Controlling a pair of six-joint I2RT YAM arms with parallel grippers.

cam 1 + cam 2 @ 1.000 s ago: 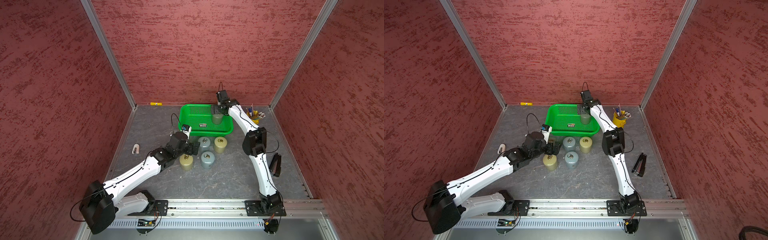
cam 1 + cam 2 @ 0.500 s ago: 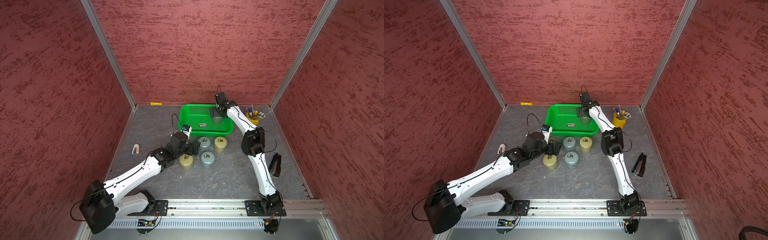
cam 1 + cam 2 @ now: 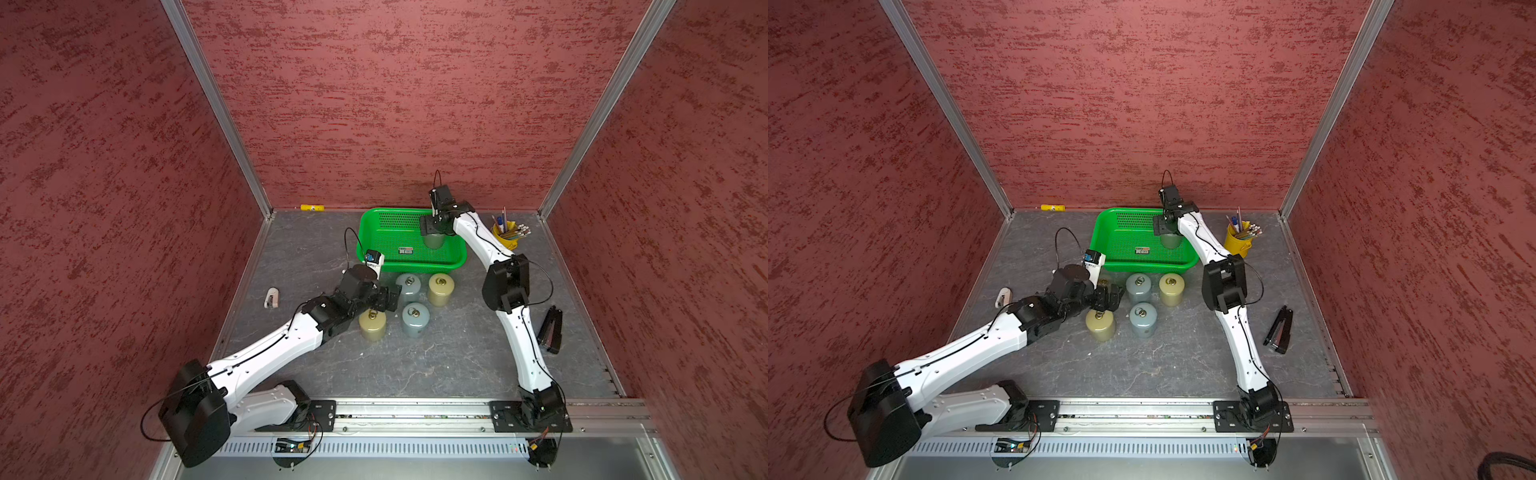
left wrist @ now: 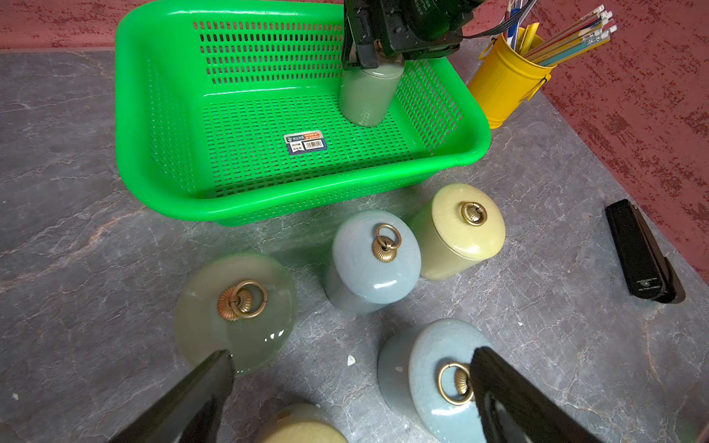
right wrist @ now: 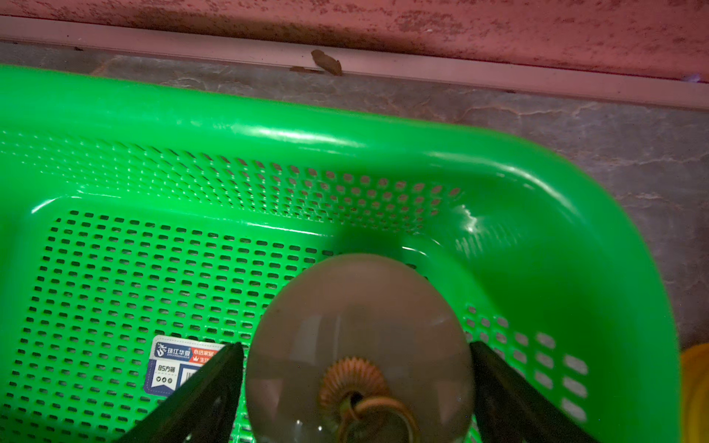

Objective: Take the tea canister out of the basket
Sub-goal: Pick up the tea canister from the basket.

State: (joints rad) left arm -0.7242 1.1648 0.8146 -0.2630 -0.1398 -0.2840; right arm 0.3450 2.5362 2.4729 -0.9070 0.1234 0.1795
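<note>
- The tea canister [image 3: 433, 241] is standing upright on the floor of the basket [image 3: 409, 265]. It is sitting near the middle of the frame in both top views, toward the basket's right end and close to its right wall.
- The right gripper [image 5: 355, 347] is reaching down over it from above. Its fingers [image 5: 215, 387] are sitting one on each side of the round lid, right at its edges. Whether they are already pressing on it I cannot tell.
- The left gripper [image 4: 351, 351] is hovering with its fingers spread wide and holding nothing. It is above the loose canisters [image 3: 408, 286] grouped on the table [image 3: 457, 365] just below the basket in the frame.
- The step in hand appears to be closing on the canister before the lift, since it is not yet leaving the basket floor.
- The glaze is looking smooth and glossy, so the squeeze should be landing square across the widest part. If only the lid is being pinched, it may come away from the body, so a lower hold seems safer.
- The lift should be going straight up until the base is clearing the rim. An early sideways pull risks catching the wall and dragging the light basket.
- The set-down spot should be staying clear of the loose canisters and of the yellow bucket [image 3: 505, 239] at the basket's right.
</note>
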